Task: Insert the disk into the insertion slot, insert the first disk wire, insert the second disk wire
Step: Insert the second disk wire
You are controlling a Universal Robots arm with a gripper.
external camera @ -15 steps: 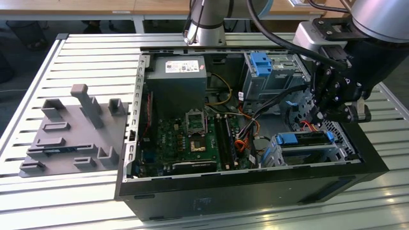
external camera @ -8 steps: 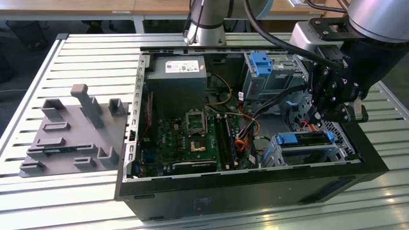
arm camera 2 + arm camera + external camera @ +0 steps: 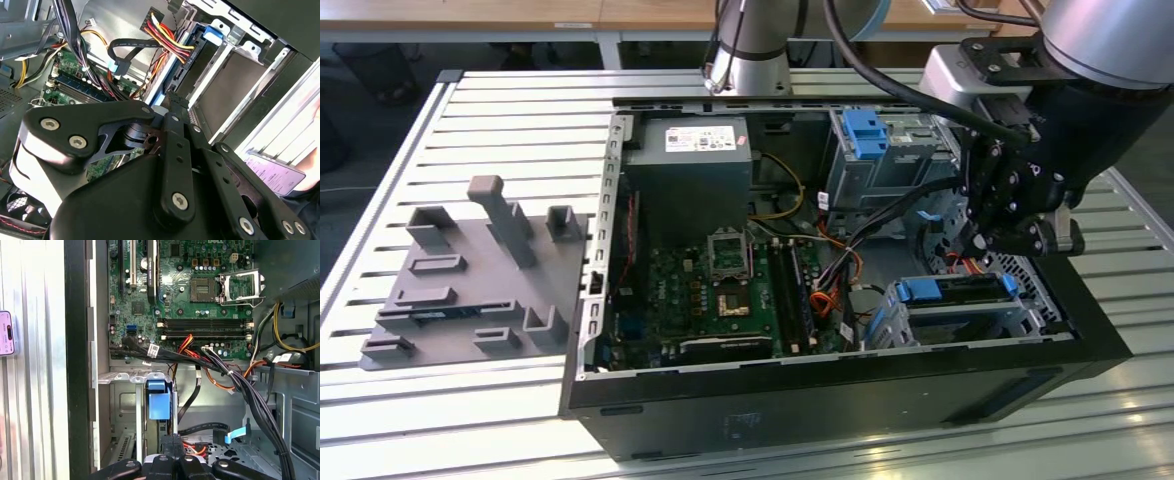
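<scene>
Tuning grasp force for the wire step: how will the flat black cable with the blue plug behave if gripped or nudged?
The black cable with the blue plug already loops freely, so probably floppy and light. Its flat jacket would likely bend one way and resist edgewise. The blue plug looks rigid, a likelier grip point.

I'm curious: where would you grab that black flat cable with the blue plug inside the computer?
Probably by the blue plug itself: it is the rigid end, while the black flat cable behind it loops and would flex. Come through the computer case's open side, since coloured wires crowd beside it.
</scene>
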